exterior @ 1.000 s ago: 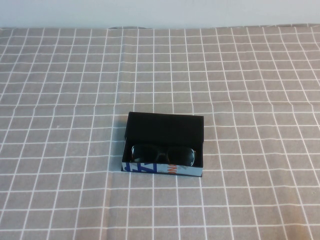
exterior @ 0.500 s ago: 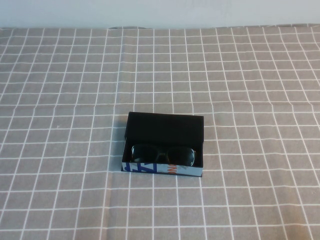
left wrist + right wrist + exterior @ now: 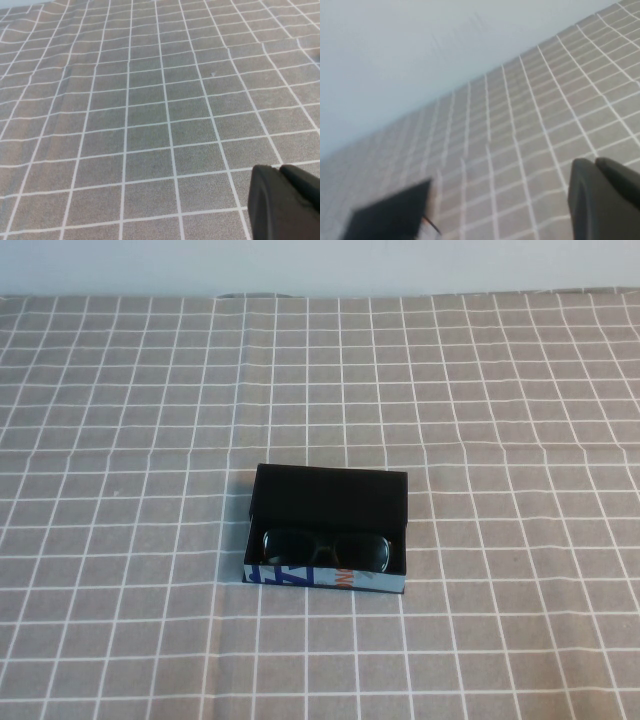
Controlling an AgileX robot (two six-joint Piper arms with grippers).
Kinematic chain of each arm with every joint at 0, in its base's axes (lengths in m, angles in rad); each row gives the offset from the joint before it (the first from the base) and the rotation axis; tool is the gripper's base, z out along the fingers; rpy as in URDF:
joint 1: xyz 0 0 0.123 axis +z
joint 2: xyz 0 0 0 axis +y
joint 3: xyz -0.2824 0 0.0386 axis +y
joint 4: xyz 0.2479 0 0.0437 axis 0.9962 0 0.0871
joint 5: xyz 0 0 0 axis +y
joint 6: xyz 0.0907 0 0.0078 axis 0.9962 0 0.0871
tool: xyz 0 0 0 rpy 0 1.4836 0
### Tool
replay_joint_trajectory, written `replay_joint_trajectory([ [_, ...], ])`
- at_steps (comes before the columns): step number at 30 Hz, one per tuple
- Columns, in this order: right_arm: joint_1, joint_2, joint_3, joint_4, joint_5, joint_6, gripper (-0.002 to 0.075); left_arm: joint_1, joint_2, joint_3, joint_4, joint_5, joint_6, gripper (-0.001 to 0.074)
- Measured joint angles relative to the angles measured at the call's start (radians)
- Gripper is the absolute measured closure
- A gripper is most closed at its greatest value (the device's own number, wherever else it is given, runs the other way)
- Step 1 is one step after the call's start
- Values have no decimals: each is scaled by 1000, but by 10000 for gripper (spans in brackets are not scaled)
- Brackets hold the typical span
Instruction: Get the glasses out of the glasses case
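Grey checked desk (image 3: 120,440) carries the open glasses case (image 3: 327,580), the glasses (image 3: 326,548) inside. Nothing is started: left tool (image 3: 285,205) and right tool (image 3: 602,200) probably hover apart, openness unclear; next, one must reach in.

Lab-like tabletop: checked cloth (image 3: 150,390), blank wall (image 3: 320,265)

Neither arm shows up in the high view. Each wrist view catches a dark bit of its own gripper at the frame edge: left gripper (image 3: 285,202), right gripper (image 3: 602,197), both up off the table.
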Motion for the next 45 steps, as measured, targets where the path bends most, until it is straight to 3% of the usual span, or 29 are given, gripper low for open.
replay_joint_trajectory([
  [5,0,0,0,238,-52,0,744,0,0,0,0,0,0,739],
  [13,0,5,-32,403,2,0,744,0,0,0,0,0,0,740],
  [24,0,504,-406,115,522,3,744,0,0,0,0,0,0,739],
  [33,19,954,-678,-4,664,-83,744,0,0,0,0,0,0,739],
  [36,102,1079,-779,-55,664,-91,744,0,0,0,0,0,0,739],
  [45,495,1437,-1132,-304,683,-156,744,0,0,0,0,0,0,740],
])
